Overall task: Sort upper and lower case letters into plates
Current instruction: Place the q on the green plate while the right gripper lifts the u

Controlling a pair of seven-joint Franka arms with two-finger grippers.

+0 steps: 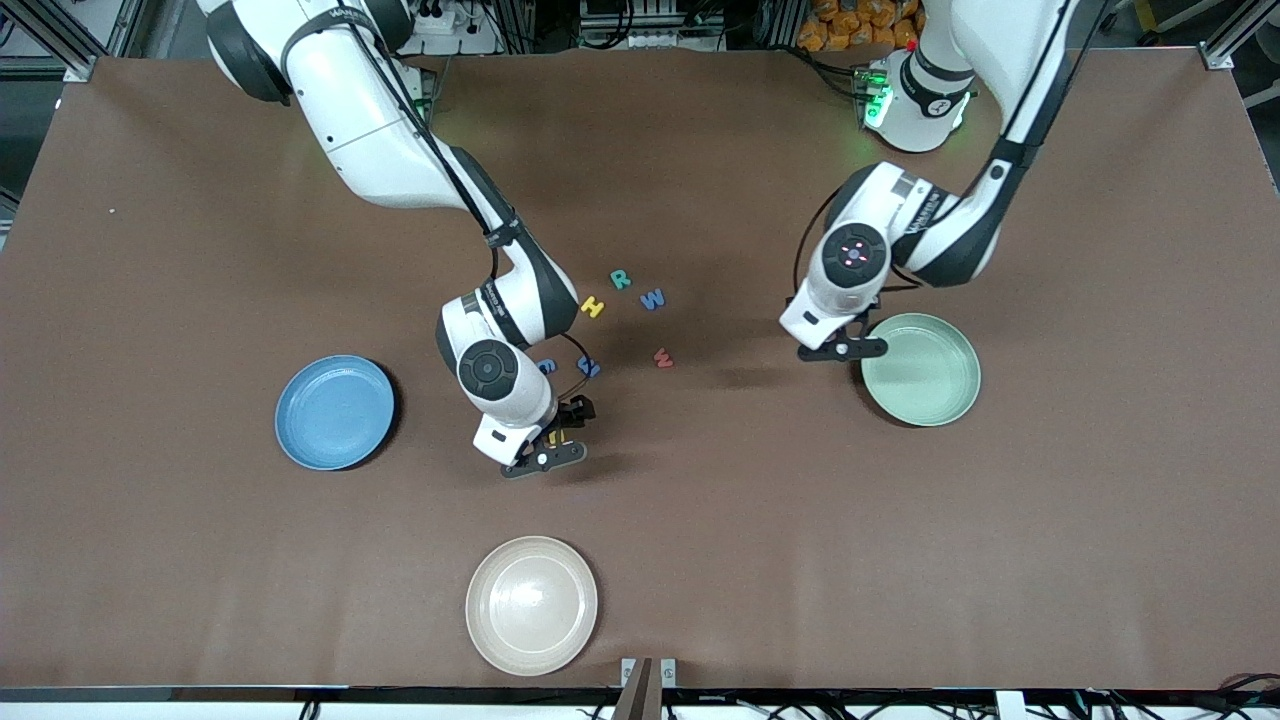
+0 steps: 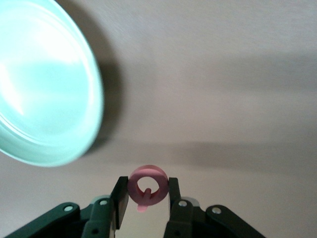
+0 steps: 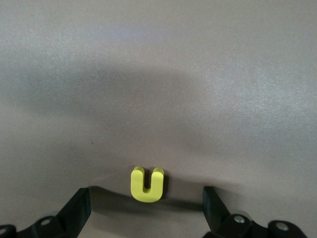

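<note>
Now | left gripper point(image 2: 146, 196) clamped on red Q point(image 2: 147, 191), pale green plate point(image 2: 44, 99) at its 10 o'clock | right gripper point(image 3: 146, 208) fingers apart, yellow u point(image 3: 146, 184) lying between them

Even, fairly bright light fell from overhead on the brown table point(image 1: 200, 550), which showed a dull sheen toward the robots' bases. Soft shadows lay under both arms and beside the blue plate point(image 1: 335, 412). A green lamp glowed at the left arm's base. In the left wrist view the pale green plate point(image 2: 44, 99) was glared almost white and blurred, its dark shadow beside it. The yellow u point(image 3: 146, 184) looked sharp.
</note>
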